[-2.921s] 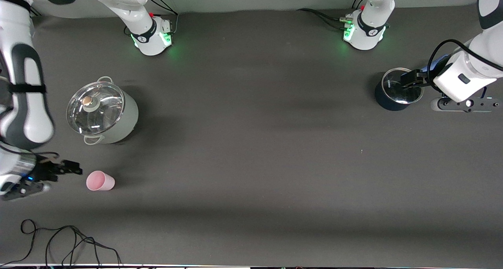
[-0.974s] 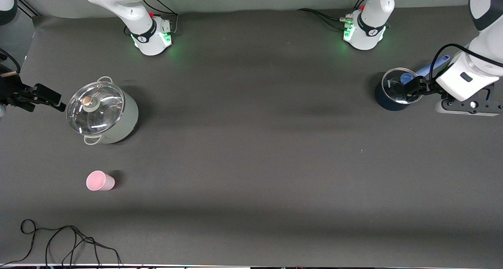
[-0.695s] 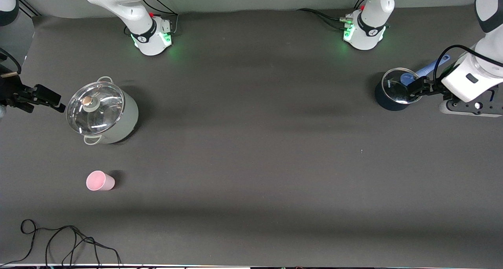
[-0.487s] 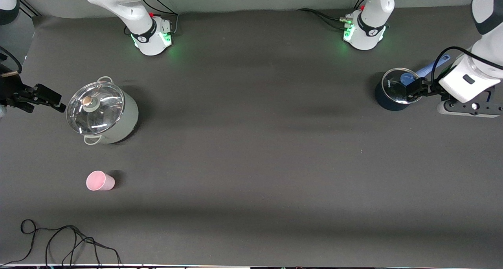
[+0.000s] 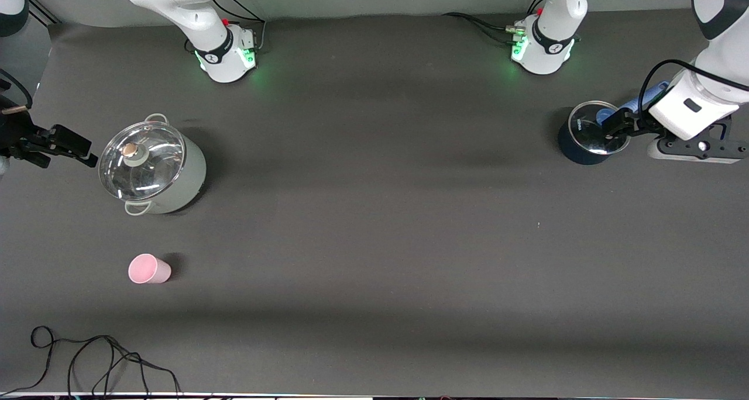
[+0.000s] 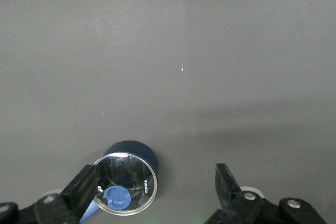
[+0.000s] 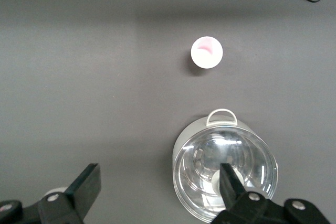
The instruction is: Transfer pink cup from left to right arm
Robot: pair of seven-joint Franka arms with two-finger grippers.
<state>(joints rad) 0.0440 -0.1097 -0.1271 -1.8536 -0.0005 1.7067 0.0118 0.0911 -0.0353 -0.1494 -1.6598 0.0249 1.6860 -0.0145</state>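
The pink cup (image 5: 149,269) (image 7: 207,52) stands upright on the dark table, alone, nearer to the front camera than the grey pot. No gripper touches it. My right gripper (image 5: 88,153) (image 7: 158,174) hangs open and empty at the right arm's end of the table, beside the grey pot (image 5: 151,167). My left gripper (image 5: 613,126) (image 6: 155,174) is open and empty too, hovering over the rim of the dark saucepan (image 5: 591,134) at the left arm's end.
The grey pot (image 7: 226,174) carries a glass lid with a knob. The dark saucepan (image 6: 128,182) has a glass lid and a blue handle. A black cable (image 5: 88,359) lies coiled near the front edge at the right arm's end.
The right gripper, earlier low beside the pink cup, has withdrawn to beside the grey pot and has held still over the last second. The left hand drifted slightly over the saucepan. The cup has not moved.
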